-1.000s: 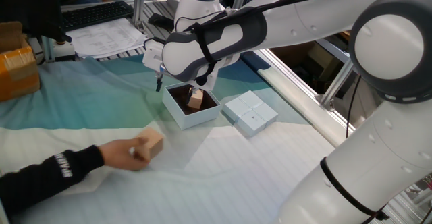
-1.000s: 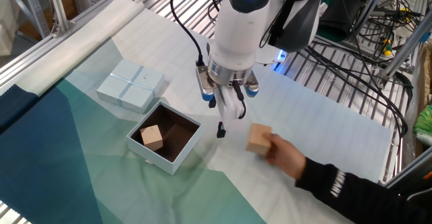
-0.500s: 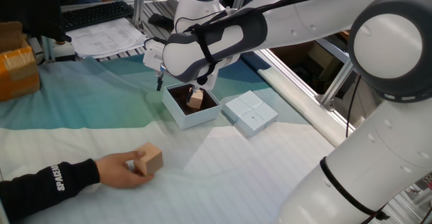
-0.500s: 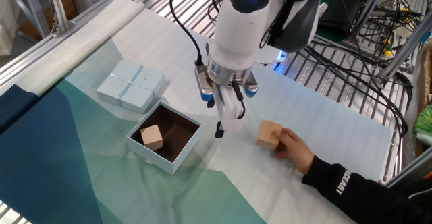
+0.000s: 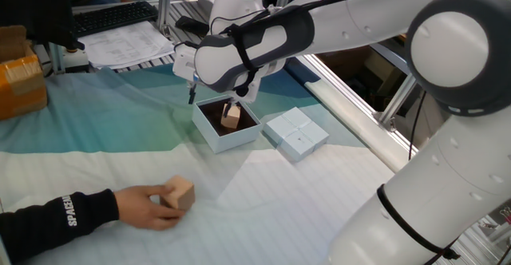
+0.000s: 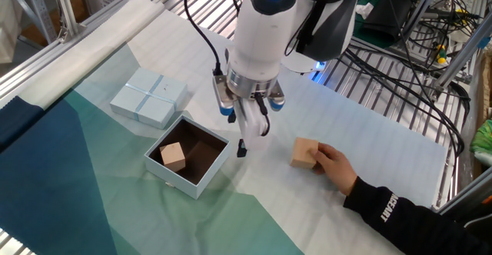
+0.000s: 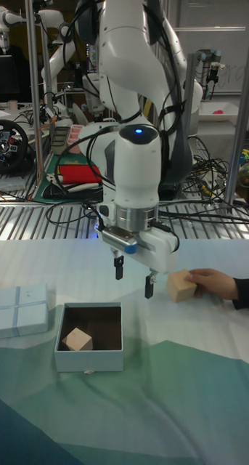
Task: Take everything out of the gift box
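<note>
The gift box [image 7: 88, 358] sits on the teal and white cloth, its dark inside showing. One tan wooden cube [image 7: 78, 338] lies in it, toward its left side; the cube [image 6: 174, 156] is also plain in the other fixed view. My gripper [image 7: 133, 277] hovers open and empty just above and to the right of the box's right wall. A second cube [image 7: 181, 285] rests on the cloth further right, with a person's hand [image 7: 211, 282] on it. One fixed view shows that cube [image 5: 180, 193] near the front and the box [image 5: 231, 140] under my arm.
The flat pale-blue lid [image 6: 150, 97] lies beside the box. A person's black-sleeved arm [image 6: 400, 213] reaches over the cloth. An orange-brown carton [image 5: 20, 77] stands at the far left, papers [image 5: 120, 41] behind. Metal slats [image 6: 369, 94] border the cloth.
The person's hand has carried the second cube away from the box and set it on the cloth. My gripper has shifted slightly toward the box, still open.
</note>
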